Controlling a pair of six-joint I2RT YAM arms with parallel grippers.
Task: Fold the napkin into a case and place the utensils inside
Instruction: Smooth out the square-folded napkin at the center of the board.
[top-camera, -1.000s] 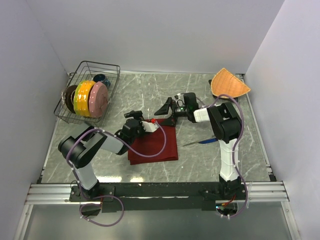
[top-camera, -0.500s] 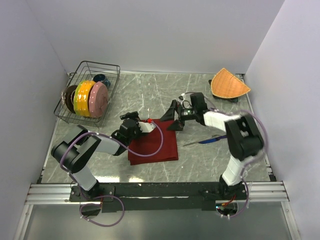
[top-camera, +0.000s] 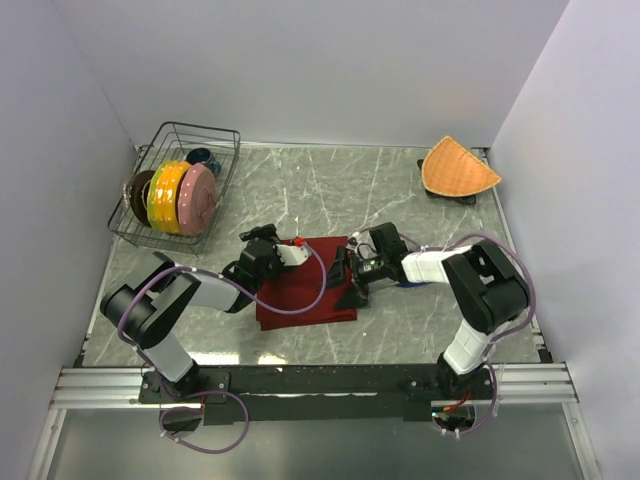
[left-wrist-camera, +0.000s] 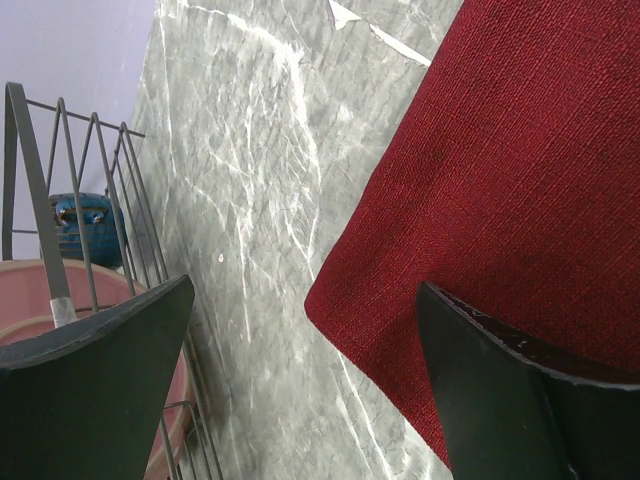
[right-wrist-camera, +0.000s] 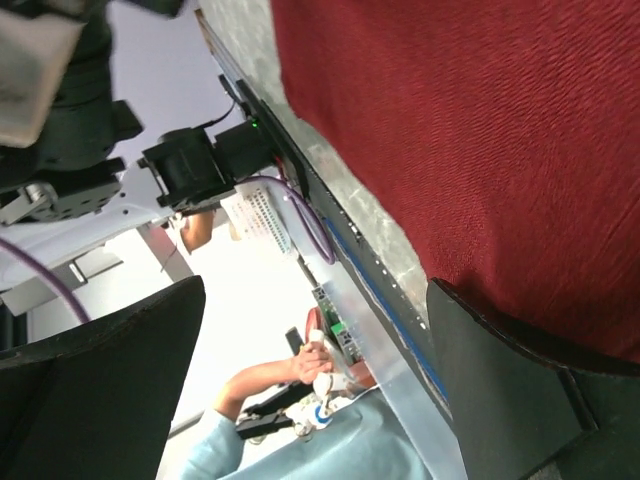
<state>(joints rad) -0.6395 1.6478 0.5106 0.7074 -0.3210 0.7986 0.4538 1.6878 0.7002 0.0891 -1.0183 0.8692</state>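
Even bright light; right wrist view blurred.

The right tool (right-wrist-camera: 315, 300) holds its 2 fingers wide apart over the dark red napkin (right-wrist-camera: 480, 130).

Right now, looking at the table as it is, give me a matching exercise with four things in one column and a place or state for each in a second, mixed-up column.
Things:
1. napkin
2. fan-shaped woven mat
3. wire rack
4. left claw

Places or states:
A. far left, with plates standing on edge inside
B. open, at a corner of the red cloth
C. far right corner
D. lying flat in the middle

Pairs: 1-D, 2-C, 3-A, 4-B
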